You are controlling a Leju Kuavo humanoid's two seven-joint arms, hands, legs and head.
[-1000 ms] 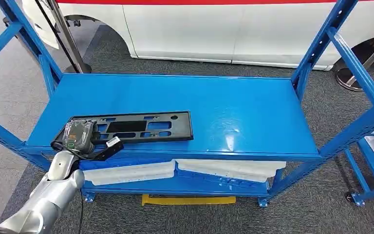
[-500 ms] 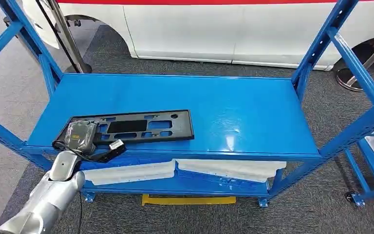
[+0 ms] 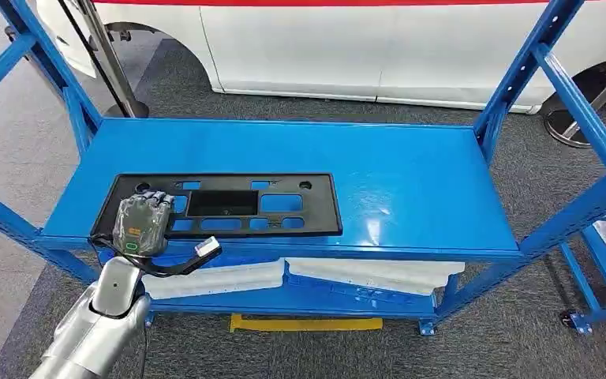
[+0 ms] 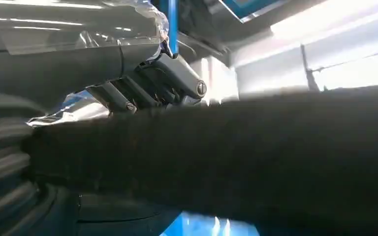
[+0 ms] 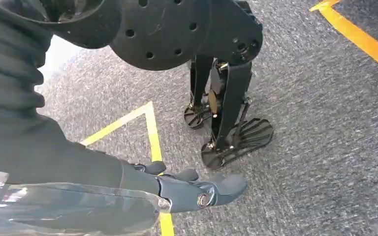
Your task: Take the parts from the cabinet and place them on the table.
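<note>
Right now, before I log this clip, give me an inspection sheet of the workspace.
Surface: blue shelf, top level, bare apart from the part.
Job's things: black plastic panel is held raised above the shelf's front left.
Clutter: white foam pieces on the lower level.
Hands: left hand grips the panel's left end; right hand hangs over the floor, holding nothing, fingers loosely extended.
Cables: black cable with a white connector by the left wrist.
Surroundings: white vehicle behind, grey carpet, yellow floor tape.

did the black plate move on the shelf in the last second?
Yes. In the head view the black plate has been raised above the blue shelf and squared up to its front edge, with the left hand on its left end.
</note>
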